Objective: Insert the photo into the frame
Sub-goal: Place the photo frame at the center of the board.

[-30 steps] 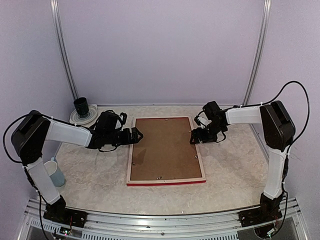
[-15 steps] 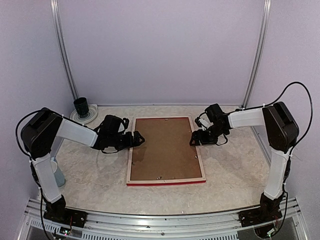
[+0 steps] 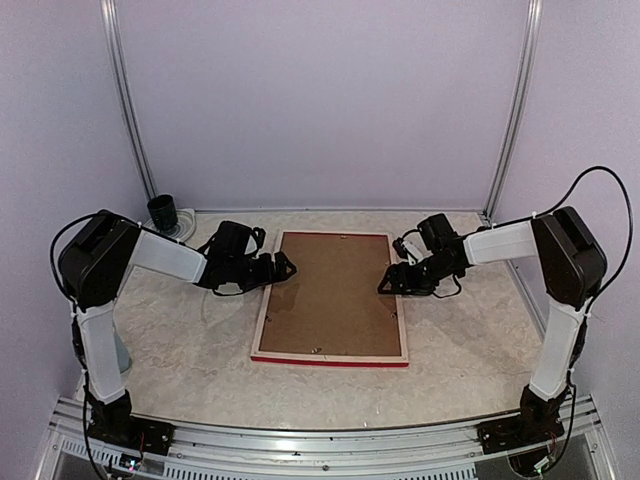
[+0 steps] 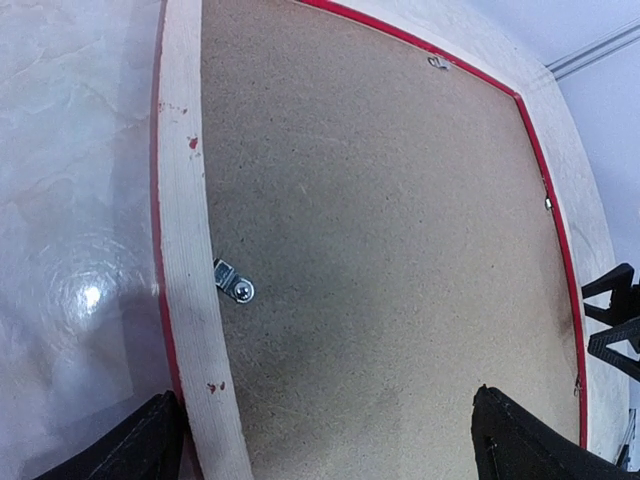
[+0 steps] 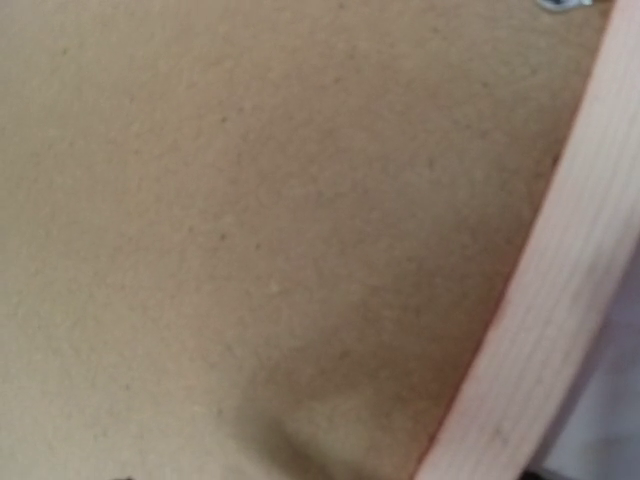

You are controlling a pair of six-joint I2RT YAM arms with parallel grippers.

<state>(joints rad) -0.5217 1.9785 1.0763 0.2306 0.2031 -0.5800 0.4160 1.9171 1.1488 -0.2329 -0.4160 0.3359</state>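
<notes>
1. On the marbled table (image 3: 180, 330), between the two arms, the frame (image 3: 330, 358) lies flat with its back upward. It has pale wood rails all round, and a thin red line shows along its near edge. It sits a little askew, with the near end swung slightly toward the left arm.
2. A brown backing board (image 3: 332, 295) fills the opening from rail to rail. Whatever lies beneath it is hidden, so the photo cannot be seen in any view.
3. A small metal clip (image 4: 235, 283) is screwed at the inner edge of the left rail, its tab lying over the board. A second one shows near the far rail.
4. The left gripper (image 3: 283, 266) is down low at the left rail, near the far-left corner. Its wrist view shows its fingers (image 4: 140, 450) spread wide — one over the frame's outer edge, the other over the board, with the rail between them. Nothing is clamped.
5. The right gripper (image 3: 390, 282) is at the right rail, roughly across from the left one. Its wrist camera is so close that only blurred board and pale rail show. From above the jaws look parted — whether a fingertip touches the rail cannot be told.
6. A black cup (image 3: 163, 210) stands on a white dish (image 3: 178, 232) in the far-left corner, apart from the frame.
</notes>
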